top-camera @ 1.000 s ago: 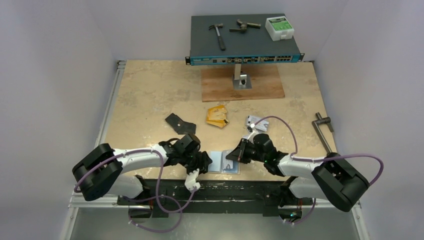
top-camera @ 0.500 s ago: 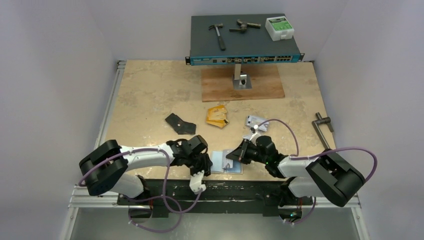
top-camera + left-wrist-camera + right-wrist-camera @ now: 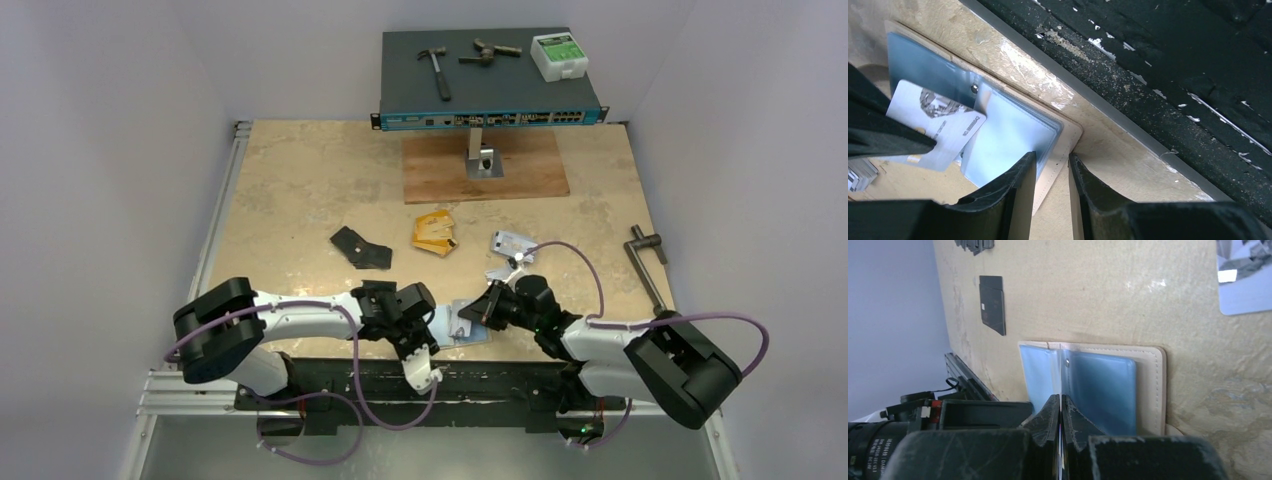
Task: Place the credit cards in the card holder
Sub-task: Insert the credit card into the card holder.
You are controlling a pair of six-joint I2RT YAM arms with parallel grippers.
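Because the card holder (image 3: 1068,136) is lying open at six o'clock on the desk (image 3: 300,200), the left jaws, narrowly parted, are straddling its tan edge, apparently steadying it, while the right jaws are pinching a silver credit card (image 3: 937,126) over its blue pockets (image 3: 1108,390).

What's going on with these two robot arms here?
The right gripper is shut on a silvery card, holding it over the open card holder at the near edge of the table. The left gripper, jaws part open, straddles the holder's edge. Orange cards lie farther back.
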